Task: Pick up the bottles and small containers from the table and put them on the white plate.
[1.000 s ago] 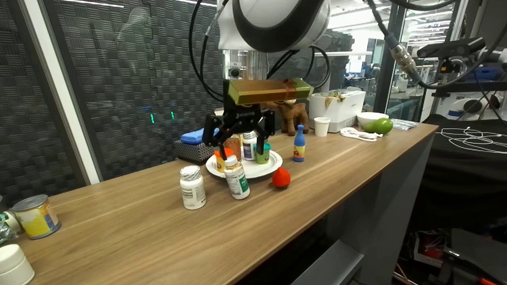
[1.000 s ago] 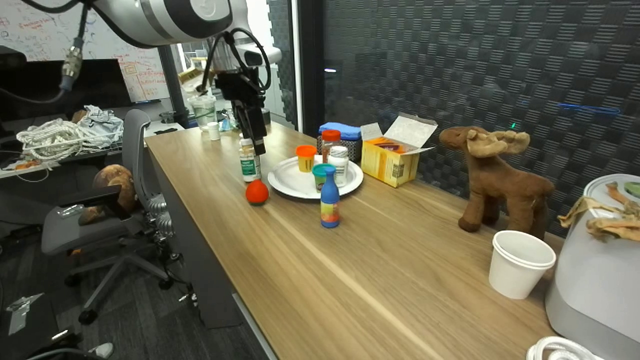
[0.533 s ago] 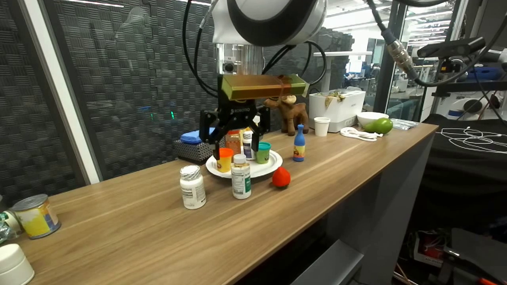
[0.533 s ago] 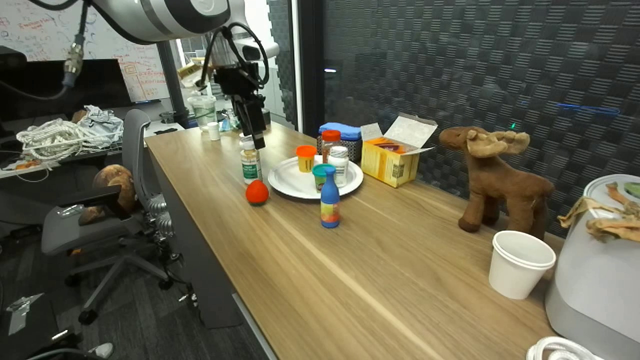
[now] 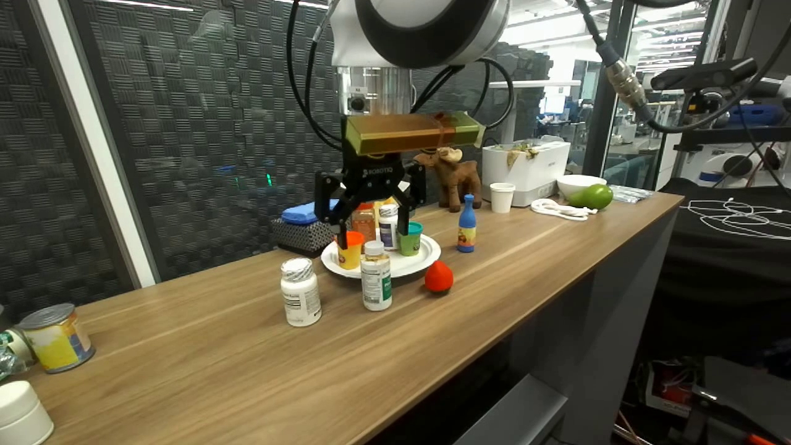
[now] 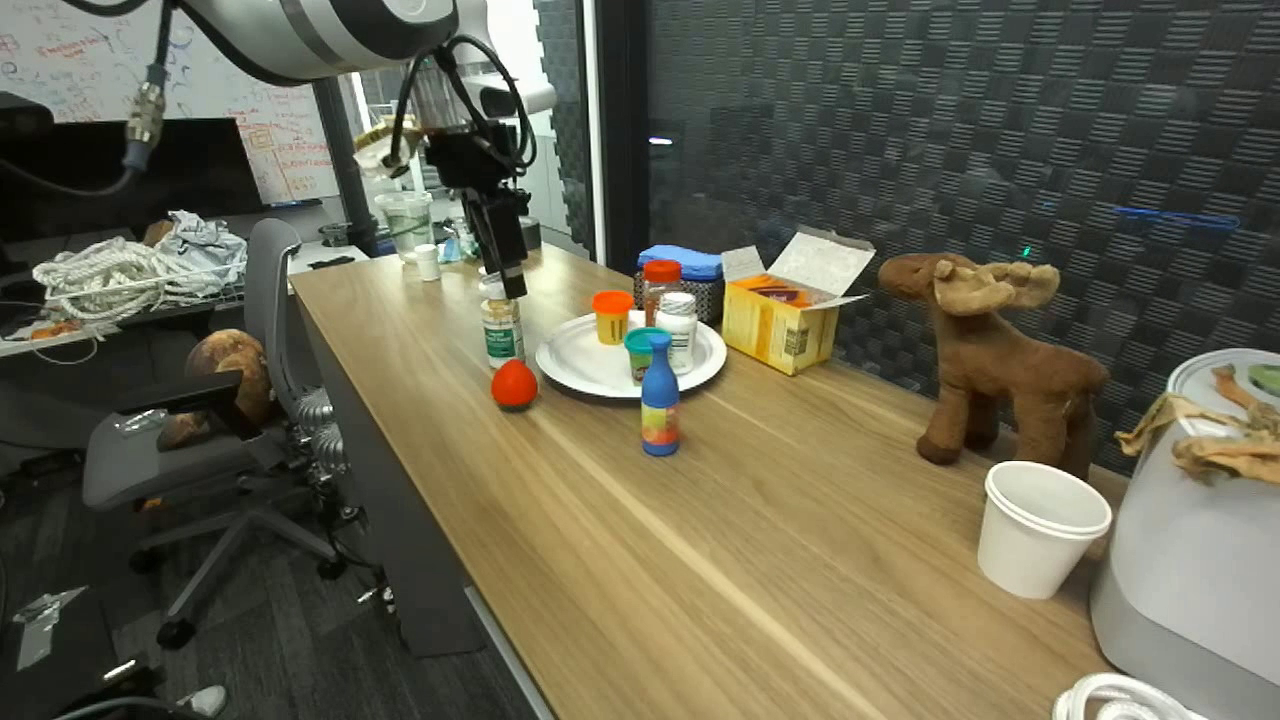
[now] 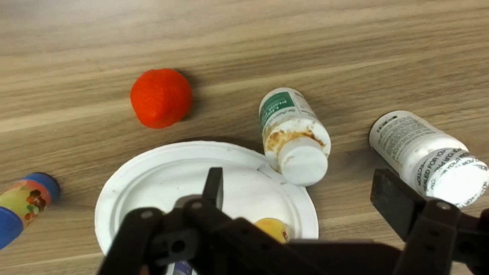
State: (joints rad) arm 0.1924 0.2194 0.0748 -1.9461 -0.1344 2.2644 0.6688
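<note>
Just off the tips of the gripper (image 5: 372, 237), in line with the gap between its jaws: the green-labelled white bottle (image 7: 296, 133), upright on the table (image 7: 229, 49) and just beside the white plate (image 7: 183, 172). By its look the bottle is moulded plastic, stiff-walled and probably light; how full it is I cannot tell. Brownish streaks stain its shoulder (wrist view), and may prove sticky or slick there. The sounder hold would seem to be lower down, around the straight-sided, labelled body; a pinch at the narrow top would likely let the bottle swing or tip. Breakage looks improbable under moderate force.

The gripper, from where I stand, has its jaws spread well wider than the bottle, with nothing clamped between them. Contact is not evident, although in an exterior view one jaw hides part of the cap (image 6: 489, 285), which leaves the depth uncertain.

Past one jaw stands a white bottle with a printed seal band (image 7: 424, 156), which a low sideways approach might knock. To the opposite side of the gripper are the red-orange round piece (image 7: 160, 98) and, farther off, the blue bottle (image 7: 30, 200), both off the plate.
</note>
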